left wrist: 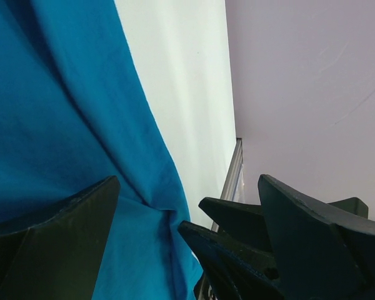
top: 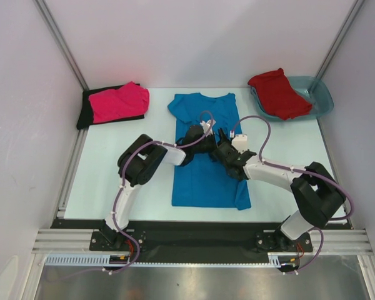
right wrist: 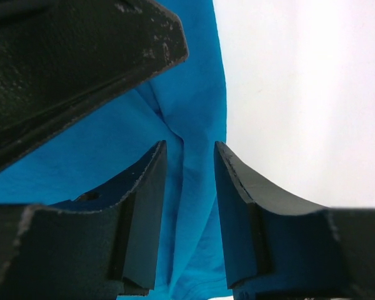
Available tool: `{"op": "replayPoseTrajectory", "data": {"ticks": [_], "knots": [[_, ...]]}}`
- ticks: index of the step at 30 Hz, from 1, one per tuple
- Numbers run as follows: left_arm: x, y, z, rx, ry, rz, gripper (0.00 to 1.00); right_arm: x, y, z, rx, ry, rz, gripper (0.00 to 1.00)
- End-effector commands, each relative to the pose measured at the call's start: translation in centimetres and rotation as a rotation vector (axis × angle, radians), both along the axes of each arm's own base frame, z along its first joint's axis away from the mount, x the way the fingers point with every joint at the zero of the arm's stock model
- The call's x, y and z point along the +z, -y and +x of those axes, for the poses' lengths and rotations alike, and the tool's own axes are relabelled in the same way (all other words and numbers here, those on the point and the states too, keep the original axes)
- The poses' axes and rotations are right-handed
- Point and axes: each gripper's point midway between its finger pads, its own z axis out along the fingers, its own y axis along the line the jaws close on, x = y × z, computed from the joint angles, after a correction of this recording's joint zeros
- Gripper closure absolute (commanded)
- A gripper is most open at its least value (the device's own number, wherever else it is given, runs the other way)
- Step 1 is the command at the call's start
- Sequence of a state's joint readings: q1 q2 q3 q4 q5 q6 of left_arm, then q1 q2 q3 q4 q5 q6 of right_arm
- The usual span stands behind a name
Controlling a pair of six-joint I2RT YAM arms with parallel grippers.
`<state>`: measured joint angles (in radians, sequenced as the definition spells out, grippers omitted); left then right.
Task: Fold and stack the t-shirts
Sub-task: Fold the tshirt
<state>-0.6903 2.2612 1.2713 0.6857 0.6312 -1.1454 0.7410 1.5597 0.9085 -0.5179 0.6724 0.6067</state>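
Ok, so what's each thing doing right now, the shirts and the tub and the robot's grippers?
Blue shirt: lying flat, bunched in the middle.
Black shirt: bottom of the pile.
Pink shirt: folded, on the black one.
Tub: holds one shirt.
Red shirt: crumpled inside it.
Left gripper: open, over blue cloth.
Right gripper: slightly open, blue cloth between.

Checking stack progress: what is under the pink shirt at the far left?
A black shirt lies under the pink shirt, showing along its left and near edges. The rest of the black one is covered, so its fold cannot be judged.
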Motion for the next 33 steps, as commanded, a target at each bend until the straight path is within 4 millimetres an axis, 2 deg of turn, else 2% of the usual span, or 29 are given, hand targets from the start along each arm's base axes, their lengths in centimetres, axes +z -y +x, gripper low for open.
{"op": "replayPoseTrajectory", "data": {"ticks": [1,10,14,18,20,25,33], "knots": [[0.8,0.2,0.0,-0.012,0.024,-0.028,0.00,0.0,-0.4,0.9,-0.001,0.008,-0.009,0.59],[1.1,0.3,0.1,-0.017,0.030,-0.032,0.00,-1.3,-0.1,0.9,-0.014,-0.031,-0.053,0.62],[1.0,0.3,0.1,-0.016,0.031,-0.028,0.00,-1.3,0.0,0.9,-0.017,-0.029,-0.052,0.71],[0.7,0.2,0.1,-0.017,0.029,-0.022,0.00,-0.7,-0.1,1.0,-0.008,-0.018,-0.047,0.84],[0.6,0.3,0.0,-0.020,0.025,-0.019,0.00,-0.3,-0.1,1.0,-0.005,-0.009,-0.044,0.87],[0.3,0.2,0.1,-0.021,0.022,-0.014,0.00,1.0,0.1,0.9,-0.008,0.012,-0.063,0.90],[-0.1,0.2,0.1,-0.024,0.017,-0.005,0.00,2.7,-0.6,0.2,0.011,0.038,-0.028,0.92]]}}
